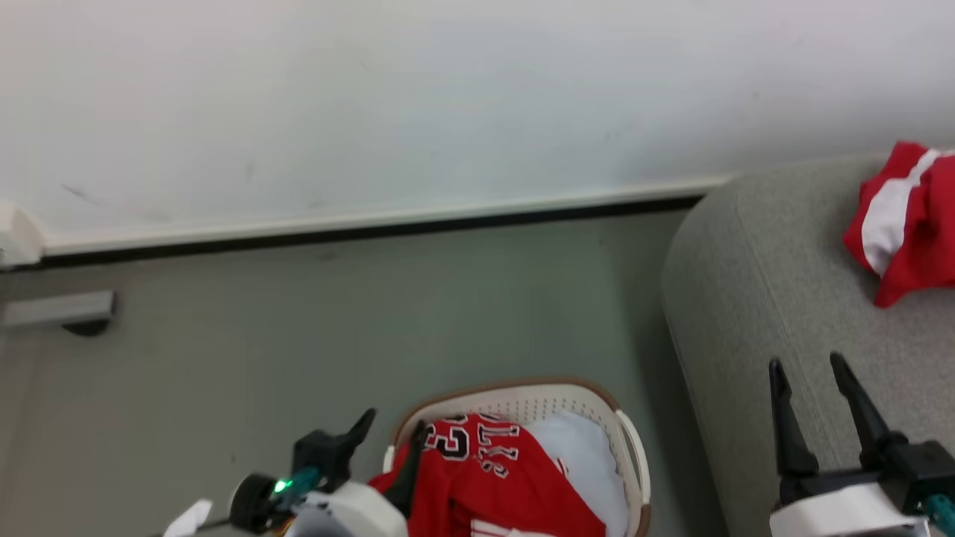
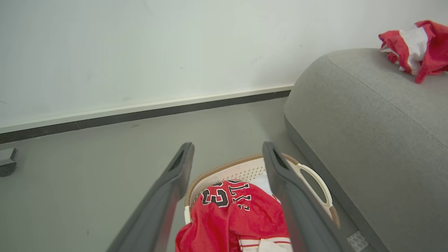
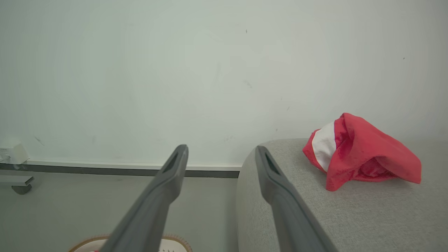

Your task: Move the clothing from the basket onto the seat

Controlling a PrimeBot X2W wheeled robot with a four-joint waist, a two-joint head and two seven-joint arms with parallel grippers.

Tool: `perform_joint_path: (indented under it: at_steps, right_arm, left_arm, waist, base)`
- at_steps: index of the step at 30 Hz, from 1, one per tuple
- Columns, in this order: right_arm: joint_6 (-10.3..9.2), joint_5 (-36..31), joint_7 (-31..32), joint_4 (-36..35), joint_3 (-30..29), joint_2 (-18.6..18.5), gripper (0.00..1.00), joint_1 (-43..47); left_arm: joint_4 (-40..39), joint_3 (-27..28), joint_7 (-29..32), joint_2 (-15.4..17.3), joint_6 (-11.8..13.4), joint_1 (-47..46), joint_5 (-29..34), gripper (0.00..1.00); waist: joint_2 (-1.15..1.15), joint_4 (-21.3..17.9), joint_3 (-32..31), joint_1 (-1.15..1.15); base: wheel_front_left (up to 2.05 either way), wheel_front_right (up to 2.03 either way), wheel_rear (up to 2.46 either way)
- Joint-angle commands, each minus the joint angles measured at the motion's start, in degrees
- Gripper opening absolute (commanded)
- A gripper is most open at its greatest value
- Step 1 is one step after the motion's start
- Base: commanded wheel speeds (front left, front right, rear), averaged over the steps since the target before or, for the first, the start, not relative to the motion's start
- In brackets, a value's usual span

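The basket (image 1: 537,405) is seen to be an oval of white plastic with perforated walls, a tan-brown rim band and a white loop handle (image 2: 316,185). It is stood on the smooth grey-green floor (image 1: 298,335), just beside the rounded corner of the seat (image 1: 746,298), which is upholstered in light-grey woven fabric crossed by a stitched seam. A red jersey (image 1: 507,477) of soft, crumpled cloth, marked with black-and-white outlined lettering and numbers, is heaped in the basket and draped over the rim on the side away from the seat. A pale white pad (image 1: 589,455) is tucked beside it, on the seat side. A second red-and-white garment (image 1: 918,231) is bunched on top of the seat, well apart from the basket.

Open floor is seen between the basket and the skirting board (image 1: 373,224) at the foot of the plain white wall (image 1: 448,97). To the basket's right the way is closed by the seat's curved flank.

The left gripper (image 2: 227,145) is held at the basket's outer side, its two long dark fingers spread wide with nothing between them. The jersey is framed just below and between them, and whether a finger touches the cloth cannot be told. The right gripper (image 1: 806,363) is held over the seat's front part, equally wide and empty, with the bunched garment well beyond its fingertips.
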Motion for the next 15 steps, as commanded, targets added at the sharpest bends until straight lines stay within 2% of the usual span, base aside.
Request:
perform_joint_path:
  at_steps: [1,7,15]
  right_arm:
    - [-0.12,0.9,-0.01,-0.99,0.48,-0.04,1.0,-2.37]
    - [-0.12,3.92,-0.01,-3.7,3.24,-0.02,1.0,-10.51]
    - [-0.12,9.3,-0.01,-8.59,6.2,0.01,1.0,-21.5]
  left_arm:
    - [1.92,-1.51,1.62,0.17,-0.46,-3.06,1.32,1.0]
    - [8.76,-6.16,7.67,0.6,-1.4,-13.76,4.74,1.0]
    - [15.75,-10.78,15.48,2.73,-2.18,-25.91,9.12,1.0]
  waist:
    - [0.0,-2.81,5.7,0.0]
    - [0.0,-7.98,17.12,0.0]
    - [0.0,-14.34,32.18,0.0]
  base:
    - [0.0,0.0,0.0]
    - [0.0,0.0,0.0]
    - [0.0,0.0,0.0]
